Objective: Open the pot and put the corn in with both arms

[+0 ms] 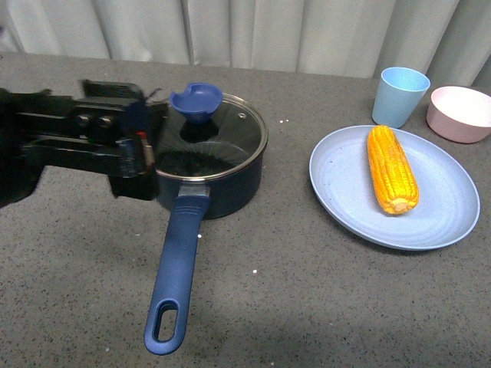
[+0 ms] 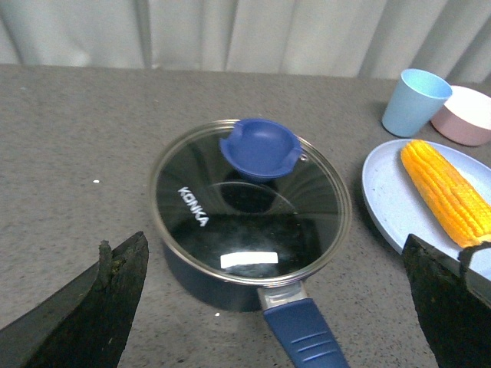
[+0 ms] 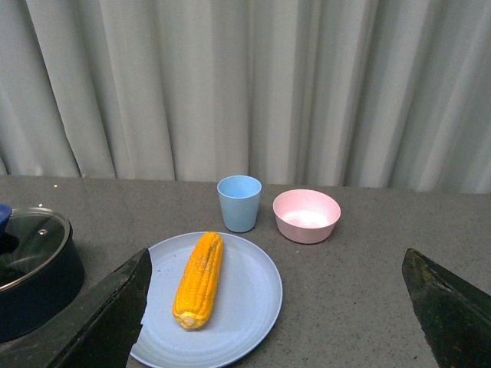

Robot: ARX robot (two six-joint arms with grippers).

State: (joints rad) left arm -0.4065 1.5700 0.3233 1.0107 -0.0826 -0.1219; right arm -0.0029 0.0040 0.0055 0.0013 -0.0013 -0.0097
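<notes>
The dark navy pot (image 1: 222,188) stands left of centre with its glass lid (image 1: 230,138) on, and the lid's blue knob (image 1: 197,100) is in the middle. Its long blue handle (image 1: 173,280) points to the front. The corn (image 1: 391,169) lies on a pale blue plate (image 1: 345,180) at the right. My left gripper (image 1: 142,157) is open and empty at the pot's left side. In the left wrist view it (image 2: 268,253) looks over the lid (image 2: 307,207) and knob (image 2: 259,148). My right gripper (image 3: 276,257) is open and empty, back from the corn (image 3: 199,280).
A pale blue cup (image 1: 403,96) and a pink bowl (image 1: 460,113) stand behind the plate at the far right. Grey curtains hang along the table's far edge. The grey tabletop (image 1: 307,307) is bare in front of the plate.
</notes>
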